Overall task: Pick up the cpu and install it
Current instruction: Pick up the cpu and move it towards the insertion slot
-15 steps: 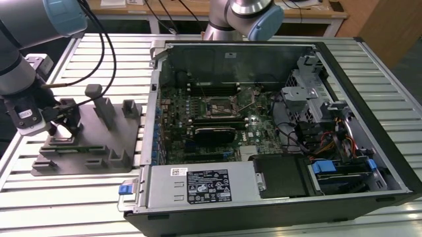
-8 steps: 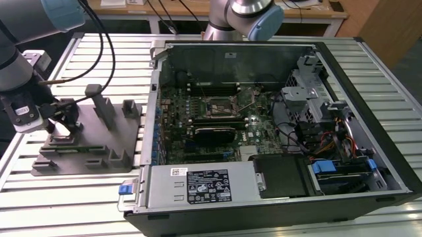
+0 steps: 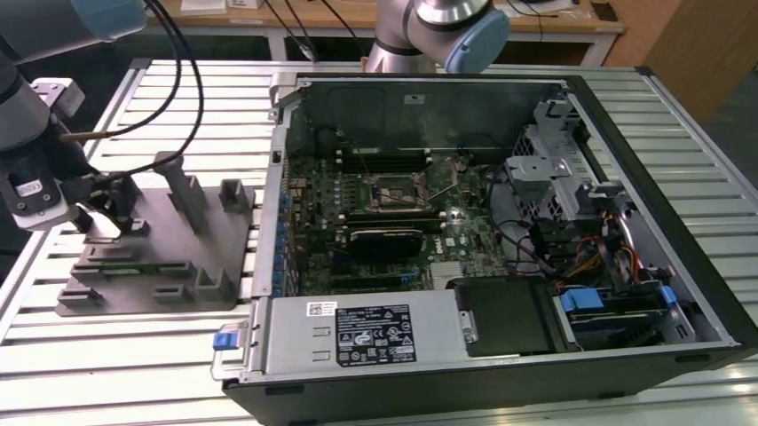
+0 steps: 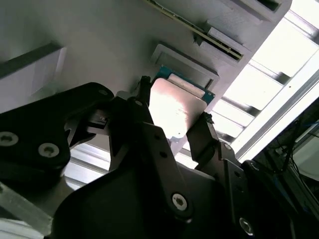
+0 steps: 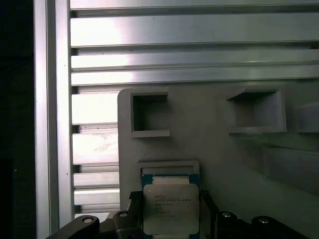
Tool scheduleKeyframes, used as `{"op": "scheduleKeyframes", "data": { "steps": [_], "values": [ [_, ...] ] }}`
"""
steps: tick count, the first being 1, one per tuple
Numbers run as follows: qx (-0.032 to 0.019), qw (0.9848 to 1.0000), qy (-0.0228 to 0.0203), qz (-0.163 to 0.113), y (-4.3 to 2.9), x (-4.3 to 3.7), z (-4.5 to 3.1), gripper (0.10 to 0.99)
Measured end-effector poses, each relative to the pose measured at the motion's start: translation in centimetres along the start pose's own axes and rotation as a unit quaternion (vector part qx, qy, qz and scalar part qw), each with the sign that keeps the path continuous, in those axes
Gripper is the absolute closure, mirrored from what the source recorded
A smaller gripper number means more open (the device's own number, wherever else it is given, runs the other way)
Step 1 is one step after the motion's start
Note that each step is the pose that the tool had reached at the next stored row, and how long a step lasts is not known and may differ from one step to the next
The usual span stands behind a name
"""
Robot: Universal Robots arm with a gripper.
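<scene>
Jaws noted closed against two opposite edges of the cpu (image 4: 174,107) (image 5: 171,209), which is held flat between them in both wrist views. Grey holder (image 5: 224,149) recorded just behind the jaws; slatted bench (image 5: 199,30) seen beyond it.

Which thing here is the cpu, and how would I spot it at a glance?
A grey holder lies at the exterior view's left of the open computer case. At its edge, between the fingers of the gripper, is the cpu: a small flat square with a shiny silver top, while the pockets beside it are empty grey.
</scene>
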State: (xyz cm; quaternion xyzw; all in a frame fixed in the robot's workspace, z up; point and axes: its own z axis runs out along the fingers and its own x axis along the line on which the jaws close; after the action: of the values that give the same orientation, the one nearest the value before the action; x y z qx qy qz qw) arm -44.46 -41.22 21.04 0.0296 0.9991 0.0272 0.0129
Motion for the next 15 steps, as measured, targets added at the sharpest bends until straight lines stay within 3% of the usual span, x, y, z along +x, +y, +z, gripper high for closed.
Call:
{"op": "scheduleKeyframes", "data": {
  "steps": [15],
  "values": [
    [0.0000, 1.0000, 0.0000, 0.000, 0.16, -0.07, -2.83, 0.545]
  ]
}}
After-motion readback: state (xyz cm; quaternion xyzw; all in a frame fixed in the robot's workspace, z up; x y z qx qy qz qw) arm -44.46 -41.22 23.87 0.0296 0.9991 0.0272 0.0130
